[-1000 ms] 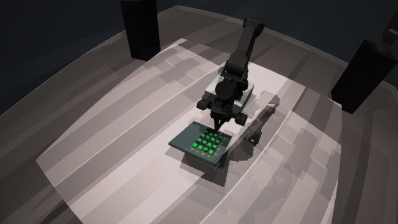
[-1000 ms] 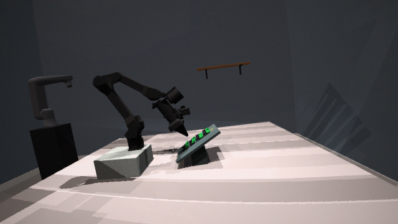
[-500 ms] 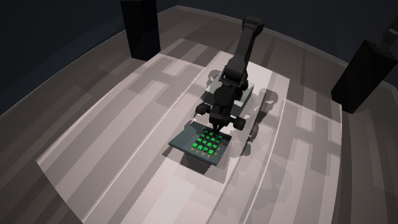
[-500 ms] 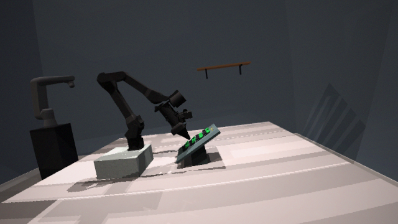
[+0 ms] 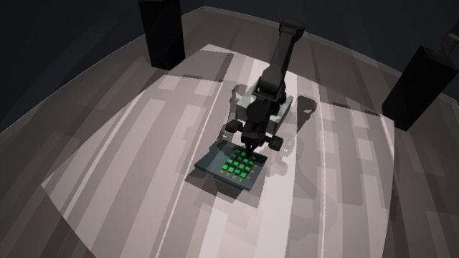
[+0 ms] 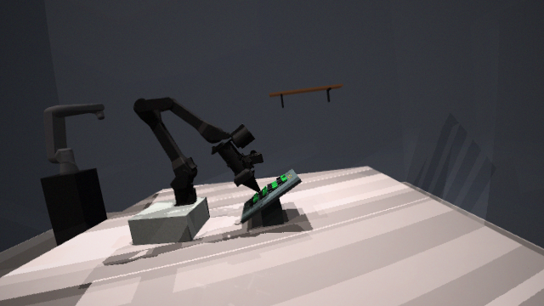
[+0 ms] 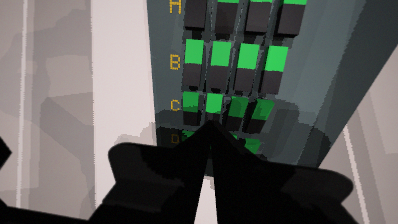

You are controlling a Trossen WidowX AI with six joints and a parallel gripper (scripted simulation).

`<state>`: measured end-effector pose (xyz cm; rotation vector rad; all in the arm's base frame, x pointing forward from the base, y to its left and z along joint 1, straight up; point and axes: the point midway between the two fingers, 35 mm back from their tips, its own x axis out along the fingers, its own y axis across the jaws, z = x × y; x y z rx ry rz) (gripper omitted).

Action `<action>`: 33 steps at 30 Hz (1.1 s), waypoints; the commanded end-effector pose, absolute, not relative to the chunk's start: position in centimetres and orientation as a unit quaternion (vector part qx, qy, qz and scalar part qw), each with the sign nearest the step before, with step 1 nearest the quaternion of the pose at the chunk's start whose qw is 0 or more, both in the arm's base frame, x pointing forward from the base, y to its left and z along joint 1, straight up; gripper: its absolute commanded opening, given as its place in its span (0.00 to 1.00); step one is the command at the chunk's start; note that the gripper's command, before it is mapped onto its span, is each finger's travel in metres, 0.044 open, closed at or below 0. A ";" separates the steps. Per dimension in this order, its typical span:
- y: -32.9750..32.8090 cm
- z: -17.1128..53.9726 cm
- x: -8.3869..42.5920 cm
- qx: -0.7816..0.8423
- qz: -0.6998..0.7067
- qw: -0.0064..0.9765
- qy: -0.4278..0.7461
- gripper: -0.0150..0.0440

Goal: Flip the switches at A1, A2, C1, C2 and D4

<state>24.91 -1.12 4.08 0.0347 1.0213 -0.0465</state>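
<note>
The tilted panel (image 5: 209, 162) (image 6: 291, 182) (image 7: 322, 65) carries rows of green-and-black switches. My gripper (image 5: 249, 154) (image 6: 259, 191) (image 7: 212, 124) is shut and empty. Its tips are at the near, dark end of switch C2 (image 7: 214, 103); contact is not clear. Switch C1 (image 7: 190, 107) is just left of the tips in the wrist view. Switches A1 (image 7: 195, 16) and A2 (image 7: 227, 17) are cut off by the top edge. Switch D4 (image 7: 252, 145) shows partly beside the right finger. The fingers hide much of row D. Which ends are raised is hard to tell.
Row B (image 7: 220, 54) shows fully between rows A and C. Switches C3 (image 7: 238, 107) and C4 (image 7: 262, 109) lie right of the tips in shadow. The arm's pale base block (image 5: 242, 108) (image 6: 159, 229) stands behind the panel's near edge. Dark pedestals (image 5: 163, 36) (image 5: 417, 87) stand farther off.
</note>
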 end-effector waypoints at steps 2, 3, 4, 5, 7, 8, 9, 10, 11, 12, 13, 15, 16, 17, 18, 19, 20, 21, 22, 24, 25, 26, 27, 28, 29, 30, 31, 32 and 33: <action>-1.1 4.0 24.9 0.015 -0.019 0.872 0.489 0.25; -1.1 4.0 24.9 0.015 -0.019 0.872 0.489 0.25; -1.1 4.0 24.9 0.015 -0.019 0.872 0.489 0.25; -1.1 4.0 24.9 0.015 -0.019 0.872 0.489 0.25; -1.1 4.0 24.9 0.015 -0.019 0.872 0.489 0.25; -1.1 4.0 24.9 0.015 -0.019 0.872 0.489 0.25; -1.1 4.0 24.9 0.015 -0.019 0.872 0.489 0.25; -1.1 4.0 24.9 0.015 -0.019 0.872 0.489 0.25; -1.1 4.0 24.9 0.015 -0.019 0.872 0.489 0.25; -1.1 4.0 24.9 0.015 -0.019 0.872 0.489 0.25; -1.1 4.0 24.9 0.015 -0.019 0.872 0.489 0.25; -1.1 4.0 24.9 0.015 -0.019 0.872 0.489 0.25; -1.1 4.0 24.9 0.015 -0.019 0.872 0.489 0.25; -1.1 4.0 24.9 0.015 -0.019 0.872 0.489 0.25; -1.1 4.0 24.9 0.015 -0.019 0.872 0.489 0.25; -1.1 3.9 25.0 0.015 -0.019 0.872 0.489 0.25; -1.1 3.9 25.0 0.015 -0.019 0.872 0.489 0.25; -1.1 3.9 25.0 0.015 -0.019 0.872 0.489 0.25; -1.1 3.9 25.0 0.015 -0.019 0.872 0.489 0.25; -1.1 3.9 25.0 0.015 -0.019 0.872 0.489 0.25; -1.1 3.9 25.0 0.015 -0.019 0.872 0.489 0.25; -1.1 3.9 25.0 0.015 -0.019 0.872 0.489 0.25; -1.1 3.8 25.0 0.015 -0.019 0.872 0.489 0.25; -1.1 3.8 25.0 0.015 -0.019 0.872 0.489 0.25; -1.1 3.8 25.0 0.015 -0.019 0.872 0.489 0.25; -1.1 3.8 25.0 0.015 -0.019 0.872 0.489 0.25; -1.1 3.8 25.0 0.015 -0.019 0.872 0.489 0.25; -1.1 3.8 25.0 0.015 -0.019 0.872 0.489 0.25; -1.1 3.8 25.0 0.015 -0.019 0.872 0.489 0.25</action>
